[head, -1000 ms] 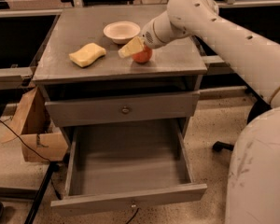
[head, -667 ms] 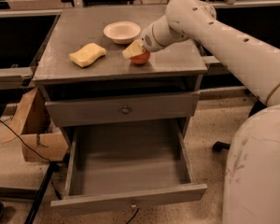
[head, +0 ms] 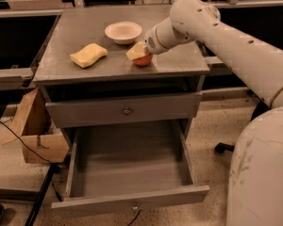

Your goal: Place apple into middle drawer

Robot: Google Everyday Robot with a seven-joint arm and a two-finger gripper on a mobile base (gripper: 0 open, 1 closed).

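Apple (head: 144, 60): round, red-orange, smooth-skinned, resting on the grey cabinet top (head: 179, 62), in the front half of the surface, a little right of centre and short of the front edge. Only its lower part shows. The gripper (head: 137, 52), pale yellowish and wedge-shaped, sits directly against the apple's upper left side, touching it. Whether the gripper is open or clamped on the fruit cannot be determined. The arm (head: 212, 25), cream-coloured with a smooth rounded casing, reaches in over the right edge of the top.

White bowl (head: 123, 32): shallow, round, matt, behind the apple toward the back edge, near it but apart. Yellow sponge (head: 88, 55): wavy outline, soft-looking, lying flat toward the left edge, well apart from the apple.

Upper drawer front (head: 94, 112): shut, flat grey, small central knob (head: 127, 111). Middle drawer (head: 132, 161): directly beneath it, pulled well out (a wide grey tray with straight walls and a flat front panel). Cardboard box (head: 37, 140): brown, flaps loose, on the speckled floor at the cabinet's left side
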